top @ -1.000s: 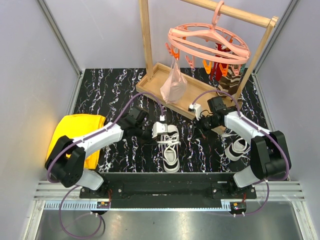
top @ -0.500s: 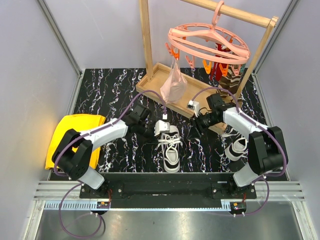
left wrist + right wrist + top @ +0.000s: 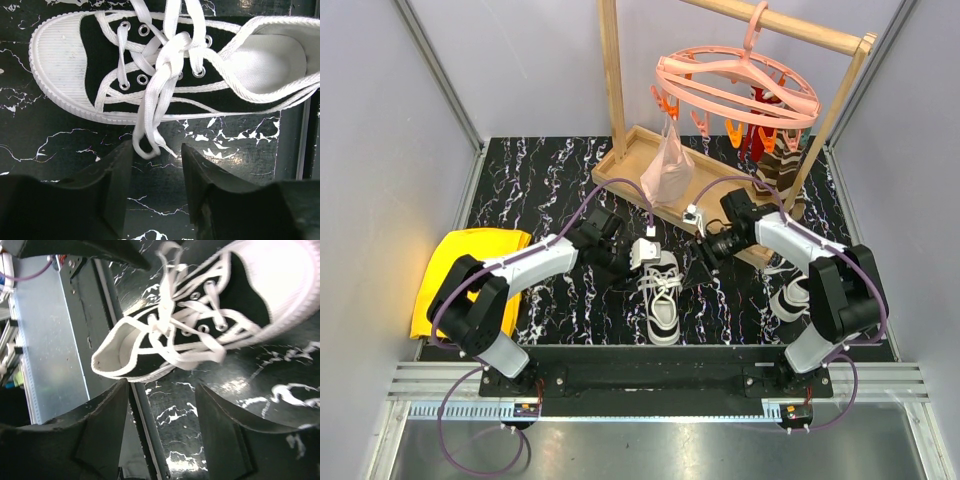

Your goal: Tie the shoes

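Between the arms: shoe [image 3: 661, 300], long axis near-far.
Left end effector [image 3: 157, 150]: parted, empty, lace loop [image 3: 145, 142] between its jaws.
Right end effector [image 3: 162, 390]: wide, empty.

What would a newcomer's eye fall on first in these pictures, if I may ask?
Probably the white sneaker with knotted laces at the near middle of the table, the left gripper and right gripper open on either side. Next, the pink clip hanger on the wooden rack at the back, and the yellow cloth at the left edge.
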{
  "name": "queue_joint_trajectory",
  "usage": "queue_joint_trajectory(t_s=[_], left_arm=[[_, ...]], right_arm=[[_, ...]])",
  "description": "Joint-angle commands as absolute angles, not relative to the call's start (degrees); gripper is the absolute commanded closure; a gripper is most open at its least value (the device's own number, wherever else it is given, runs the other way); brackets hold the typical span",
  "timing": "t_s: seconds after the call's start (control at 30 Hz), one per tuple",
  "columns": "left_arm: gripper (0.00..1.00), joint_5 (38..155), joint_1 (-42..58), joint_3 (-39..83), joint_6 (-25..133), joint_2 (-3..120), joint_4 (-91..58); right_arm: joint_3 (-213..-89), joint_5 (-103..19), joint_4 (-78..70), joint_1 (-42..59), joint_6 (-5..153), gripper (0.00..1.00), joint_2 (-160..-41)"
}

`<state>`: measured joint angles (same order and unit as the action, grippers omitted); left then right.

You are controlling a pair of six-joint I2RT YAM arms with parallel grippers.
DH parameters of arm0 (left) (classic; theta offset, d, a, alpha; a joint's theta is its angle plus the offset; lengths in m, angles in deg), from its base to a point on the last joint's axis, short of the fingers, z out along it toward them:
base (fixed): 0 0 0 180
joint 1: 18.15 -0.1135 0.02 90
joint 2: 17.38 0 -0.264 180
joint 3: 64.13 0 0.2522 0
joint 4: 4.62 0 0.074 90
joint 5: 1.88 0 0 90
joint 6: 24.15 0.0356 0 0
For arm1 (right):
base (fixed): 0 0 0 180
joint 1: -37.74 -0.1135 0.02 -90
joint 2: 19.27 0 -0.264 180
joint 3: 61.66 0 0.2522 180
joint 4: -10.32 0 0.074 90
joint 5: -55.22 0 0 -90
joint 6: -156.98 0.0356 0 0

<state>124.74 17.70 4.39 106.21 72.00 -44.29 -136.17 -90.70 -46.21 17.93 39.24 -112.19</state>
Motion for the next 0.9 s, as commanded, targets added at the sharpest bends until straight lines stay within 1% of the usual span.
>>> queue_joint_trajectory(t_s=[0.0,0.03,0.1,0.2,0.4,0.53,0.57,0.63,0.67,0.8,0.87], left_arm=[[0.52,125.6,17.6,6.5,105.7,71.7,-42.6],[0.52,125.6,17.5,6.6,105.5,71.4,-42.6],[0.51,125.4,17.6,6.3,105.2,71.0,-42.6],[0.51,125.2,17.6,6.2,104.9,70.1,-42.6],[0.51,124.1,17.4,5.1,104.4,68.3,-42.3],[0.51,123.3,16.7,3.8,102.6,66.6,-41.6],[0.51,123.4,16.3,3.3,102.2,66.1,-41.5],[0.51,123.2,15.9,2.7,101.3,64.8,-41.2],[0.51,123.1,15.4,2.1,101.2,64.4,-41.2],[0.52,122.7,14.5,1.0,101.7,62.5,-42.1],[0.52,122.5,13.8,0.9,102.9,61.9,-42.6]], right_arm=[[-137.2,-90.2,-45.4,14.7,38.7,0.27,-113.6],[-137.4,-90.4,-44.8,14.5,39.1,0.22,-114.2],[-137.6,-89.2,-42.6,13.8,40.0,0.16,-114.9],[-138.3,-88.4,-42.5,12.9,39.7,0.16,-117.1],[-139.0,-89.7,-40.9,11.8,40.3,0.21,-118.4],[-139.9,-92.6,-41.9,11.4,41.4,0.32,-116.0],[-140.5,-93.7,-42.1,11.3,41.8,0.39,-115.5],[-140.9,-94.6,-42.2,10.2,43.2,0.47,-114.2],[-141.2,-95.0,-42.2,9.9,43.5,0.53,-113.9],[-142.0,-95.9,-42.4,7.6,44.5,0.65,-114.0],[-142.8,-95.9,-43.0,6.5,44.5,0.65,-114.4]])
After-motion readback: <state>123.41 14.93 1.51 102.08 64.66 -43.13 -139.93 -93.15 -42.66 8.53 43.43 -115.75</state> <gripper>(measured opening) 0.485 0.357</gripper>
